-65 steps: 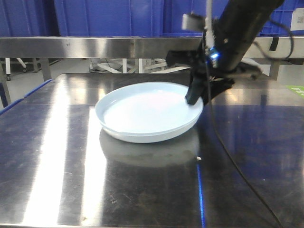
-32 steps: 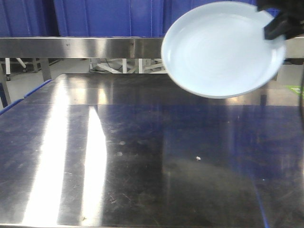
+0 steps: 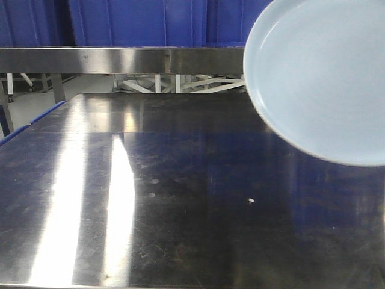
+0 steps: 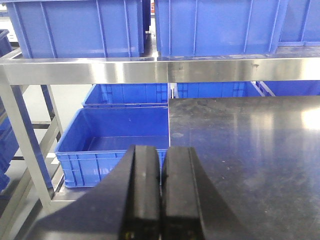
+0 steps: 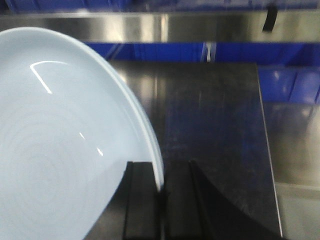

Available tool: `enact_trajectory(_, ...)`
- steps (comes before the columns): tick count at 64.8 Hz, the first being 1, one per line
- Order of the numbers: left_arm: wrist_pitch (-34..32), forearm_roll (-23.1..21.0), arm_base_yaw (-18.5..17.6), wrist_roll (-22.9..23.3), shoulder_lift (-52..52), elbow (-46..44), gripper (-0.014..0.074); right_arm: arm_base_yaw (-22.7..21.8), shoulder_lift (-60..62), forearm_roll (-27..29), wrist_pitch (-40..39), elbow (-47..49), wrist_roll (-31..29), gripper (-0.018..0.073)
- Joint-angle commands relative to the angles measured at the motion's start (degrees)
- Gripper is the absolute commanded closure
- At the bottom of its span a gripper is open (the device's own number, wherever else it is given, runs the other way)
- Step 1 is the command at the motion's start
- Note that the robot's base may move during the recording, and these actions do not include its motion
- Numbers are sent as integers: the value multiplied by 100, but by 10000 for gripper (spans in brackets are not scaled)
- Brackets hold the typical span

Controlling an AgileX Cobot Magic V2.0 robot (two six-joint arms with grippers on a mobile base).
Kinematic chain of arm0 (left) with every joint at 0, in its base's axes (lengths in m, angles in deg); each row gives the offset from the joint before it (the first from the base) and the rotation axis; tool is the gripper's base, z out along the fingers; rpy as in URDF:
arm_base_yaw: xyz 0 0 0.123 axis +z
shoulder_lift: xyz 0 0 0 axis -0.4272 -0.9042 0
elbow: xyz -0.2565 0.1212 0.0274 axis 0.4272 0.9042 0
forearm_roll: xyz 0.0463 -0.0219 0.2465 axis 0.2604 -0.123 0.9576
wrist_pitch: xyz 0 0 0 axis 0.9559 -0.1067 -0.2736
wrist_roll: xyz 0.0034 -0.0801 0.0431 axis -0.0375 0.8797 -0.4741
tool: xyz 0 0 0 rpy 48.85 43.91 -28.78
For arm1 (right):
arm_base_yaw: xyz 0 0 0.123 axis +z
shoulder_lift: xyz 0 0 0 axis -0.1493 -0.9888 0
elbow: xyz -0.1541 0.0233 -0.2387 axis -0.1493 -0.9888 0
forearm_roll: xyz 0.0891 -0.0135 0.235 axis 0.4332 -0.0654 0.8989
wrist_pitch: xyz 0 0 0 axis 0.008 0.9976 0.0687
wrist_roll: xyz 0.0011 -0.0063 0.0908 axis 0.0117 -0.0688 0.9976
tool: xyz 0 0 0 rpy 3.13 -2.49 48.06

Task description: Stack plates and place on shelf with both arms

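A round, shallow, glossy, pale bluish-white dish [image 3: 325,78] hangs in the air at the upper right of the front view. It is tilted steeply, its hollow face towards the camera, well clear of the flat reflective steel surface [image 3: 150,198] below. In the right wrist view its rim shows a doubled edge, which suggests the two plates [image 5: 60,150] are nested one inside the other, though this cannot be told for certain.

The right gripper [image 5: 161,175] is clamped on the rim, one black finger on each face of it. The left gripper [image 4: 161,160] has its two black fingers pressed together with nothing between them. It points towards the multi-level stainless-steel shelf [image 4: 150,70], which carries large blue plastic crates [image 4: 215,25] above and below its brushed front rail.

Judging by the hard gloss, the plates are stiff, slick and breakable. They probably weigh enough that a pinch at one edge leaves most of their weight hanging to one side. The low upturned rim is the only real hold. A second grasp by the free arm on the opposite edge would likely level them and guard against slipping on the way to the shelf.
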Motion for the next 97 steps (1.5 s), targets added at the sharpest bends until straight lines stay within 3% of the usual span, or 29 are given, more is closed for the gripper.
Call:
enact_trajectory(1,-487,-51,5,53,-31,-157,514,-13,482,-26,-853,54,-17,503)
enact_trajectory(16,-487,-51,5,53,-31,-157,514,-13,973,-26,-943,48,-17,503)
enact_trajectory(97,-487,-51,5,53,-31,-157,514,-13,974,-26,-931,48,-17,503)
